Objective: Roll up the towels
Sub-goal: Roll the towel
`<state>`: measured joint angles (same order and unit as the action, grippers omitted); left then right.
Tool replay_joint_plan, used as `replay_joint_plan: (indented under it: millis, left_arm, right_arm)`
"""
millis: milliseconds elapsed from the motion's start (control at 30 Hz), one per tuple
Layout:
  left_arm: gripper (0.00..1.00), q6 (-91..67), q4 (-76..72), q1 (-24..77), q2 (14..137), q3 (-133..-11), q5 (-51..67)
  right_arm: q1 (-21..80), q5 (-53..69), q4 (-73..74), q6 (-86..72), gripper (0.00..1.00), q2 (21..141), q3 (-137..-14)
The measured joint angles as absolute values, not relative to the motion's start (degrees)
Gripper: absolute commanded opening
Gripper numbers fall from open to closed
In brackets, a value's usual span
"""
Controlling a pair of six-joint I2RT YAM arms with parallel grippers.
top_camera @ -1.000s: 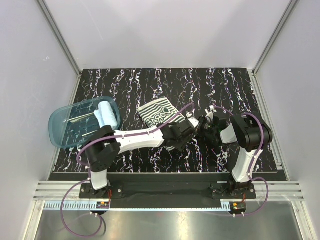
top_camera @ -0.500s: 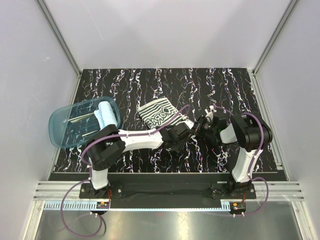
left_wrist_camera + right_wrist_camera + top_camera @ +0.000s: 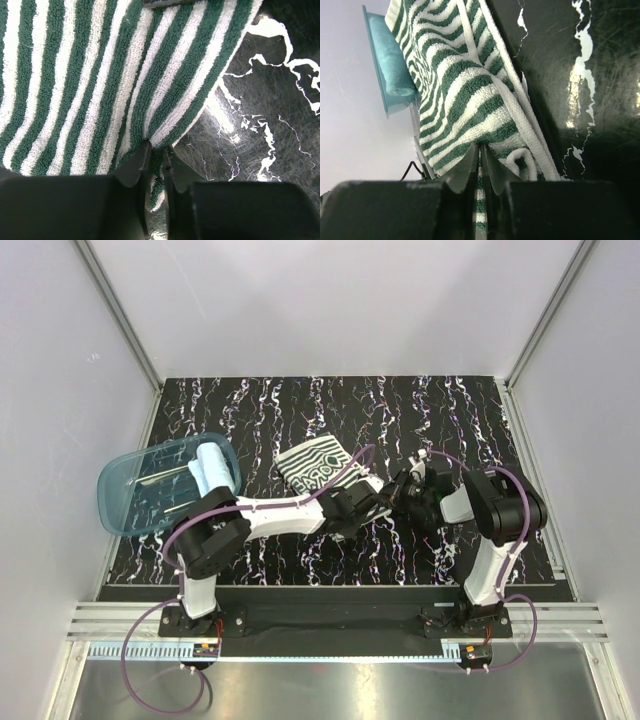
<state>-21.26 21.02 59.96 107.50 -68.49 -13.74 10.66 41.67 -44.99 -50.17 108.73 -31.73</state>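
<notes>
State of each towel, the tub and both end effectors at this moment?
striped towel: not rolled, near edge pinched
light blue towel: lying in the tub
tub: open, no lid
left end effector: shut on striped towel
right end effector: shut on striped towel

You have two towels: one striped towel [image 3: 315, 465] and one light blue towel [image 3: 211, 468]. You have one translucent blue tub [image 3: 125, 480]. You have two end effectors, the left end effector [image 3: 156, 146] and the right end effector [image 3: 481, 148], and one dark marbled surface [image 3: 250, 410].
</notes>
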Motion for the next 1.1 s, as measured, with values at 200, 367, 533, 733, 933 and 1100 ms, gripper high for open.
replay_joint_plan:
  millis: [200, 367, 533, 733, 933, 1100]
  left_arm:
    - [0.00, -21.12, 22.90, 59.31, 108.33, -70.11, -12.05]
    - [0.00, -21.69, 23.31, 57.36, 108.18, -70.41, -6.72]
    - [0.00, -24.67, 23.11, 54.15, 107.96, -70.39, 2.81]
    - [0.00, -32.01, 20.86, 52.53, 107.96, -68.49, 18.33]
    - [0.00, -41.69, 12.23, 48.29, 107.87, -62.19, 31.83]
    - [0.00, -51.05, 2.46, 44.27, 107.66, -56.36, 39.68]
  right_arm:
    - [10.76, 38.44, -30.39, -46.19, 0.63, 101.08, -34.37]
    - [10.81, 30.35, -9.96, -41.04, 0.77, 88.03, -41.15]
    - [10.83, 19.79, 7.25, -37.06, 0.79, 76.23, -50.48]
    - [10.81, 12.82, 20.34, -35.88, 0.79, 63.33, -52.27]
    - [10.81, 10.22, 28.36, -37.28, 0.75, 54.48, -48.31]
    - [10.81, 11.14, 30.81, -40.12, 0.70, 51.88, -42.57]
